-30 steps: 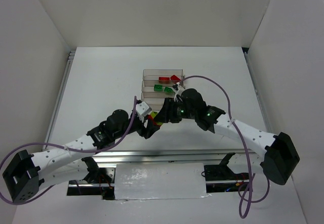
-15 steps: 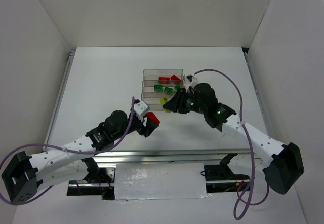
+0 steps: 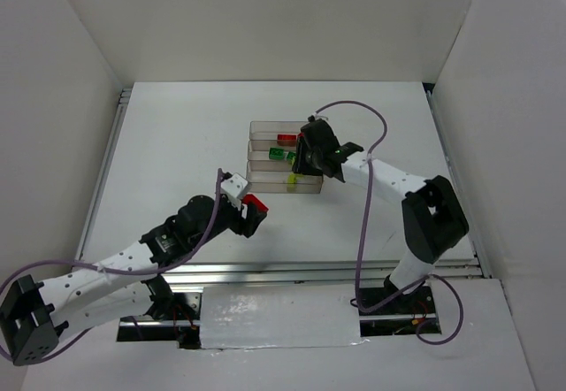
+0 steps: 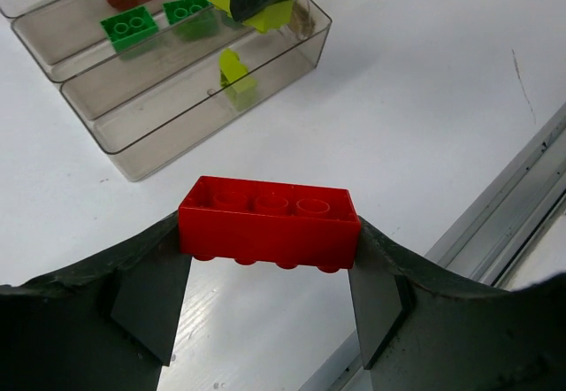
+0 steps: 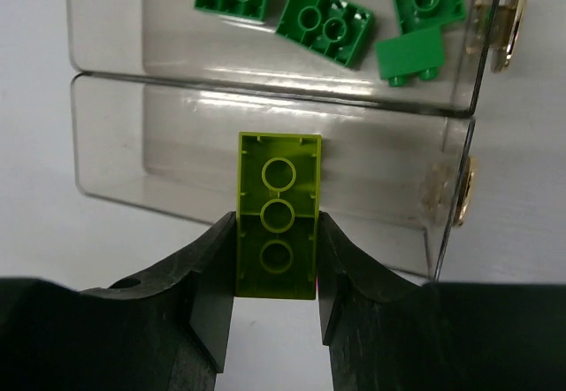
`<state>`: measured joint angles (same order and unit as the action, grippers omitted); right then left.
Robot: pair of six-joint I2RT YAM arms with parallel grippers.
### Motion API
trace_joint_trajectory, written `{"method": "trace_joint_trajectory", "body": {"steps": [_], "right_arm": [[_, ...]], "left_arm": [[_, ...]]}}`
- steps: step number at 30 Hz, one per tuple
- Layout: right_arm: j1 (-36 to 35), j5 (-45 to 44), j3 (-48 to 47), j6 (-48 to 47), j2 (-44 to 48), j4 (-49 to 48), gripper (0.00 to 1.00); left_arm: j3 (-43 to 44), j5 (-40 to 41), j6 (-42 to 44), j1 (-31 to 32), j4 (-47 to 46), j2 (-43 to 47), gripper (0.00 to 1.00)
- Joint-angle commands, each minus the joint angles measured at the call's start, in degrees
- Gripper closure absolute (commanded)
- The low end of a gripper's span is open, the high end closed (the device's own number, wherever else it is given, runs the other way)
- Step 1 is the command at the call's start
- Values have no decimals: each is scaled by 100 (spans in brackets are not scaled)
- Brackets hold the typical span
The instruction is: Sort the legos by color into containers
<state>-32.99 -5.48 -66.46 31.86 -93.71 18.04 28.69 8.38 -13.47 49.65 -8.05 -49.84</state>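
Observation:
My left gripper (image 4: 270,233) is shut on a red lego (image 4: 265,218), held by its short ends above the bare table, near and left of the containers (image 3: 265,179). My right gripper (image 5: 276,225) is shut on a yellow-green lego (image 5: 279,174), hanging over the nearest clear bin (image 5: 159,161). From the left wrist that same lego (image 4: 265,15) shows above the bins. One yellow-green lego (image 4: 235,74) lies in the nearest bin, green legos (image 5: 323,24) in the middle one, red legos (image 3: 286,138) in the farthest. From above, the right gripper (image 3: 305,165) covers the bins' right end.
White walls enclose the table on three sides. A metal rail (image 4: 531,205) runs along the near edge, close to my left gripper. Purple cables (image 3: 371,134) loop off both arms. Brass fittings (image 5: 508,24) stick out from the bins' right side.
Both grippers met at one stack near the table's middle. My right gripper has since pulled away with the yellow-green lego and swung over the bins. The left keeps the red one.

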Motion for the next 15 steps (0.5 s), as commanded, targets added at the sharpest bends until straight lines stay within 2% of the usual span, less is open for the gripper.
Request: {"method": "trace_joint_trajectory", "body": {"steps": [1,3,4,5,8,11,12,15], "right_arm": [[12,-586,-631,-329,-392,515,98],[21,-551,-815,-364,-629,612,92],[21,-490,-834,-364,-674,621,80],[21,-463,-851,-373,-718,595,74],[21,-384,-825,-364,-719,560,63],[21,-340,-781,-347,-657,551,43],[12,-340,-772,-347,-596,560,41],[3,-296,-676,-321,-394,543,16]], "left_arm": [[84,383,-243,1,93,299,100],[84,357,-305,1,120,361,100],[84,331,-322,1,129,405,100],[93,331,-357,1,137,414,100],[189,348,-375,1,207,379,100],[339,480,-463,1,330,274,100],[383,532,-515,1,357,239,100],[524,725,-664,1,427,142,100]]}}
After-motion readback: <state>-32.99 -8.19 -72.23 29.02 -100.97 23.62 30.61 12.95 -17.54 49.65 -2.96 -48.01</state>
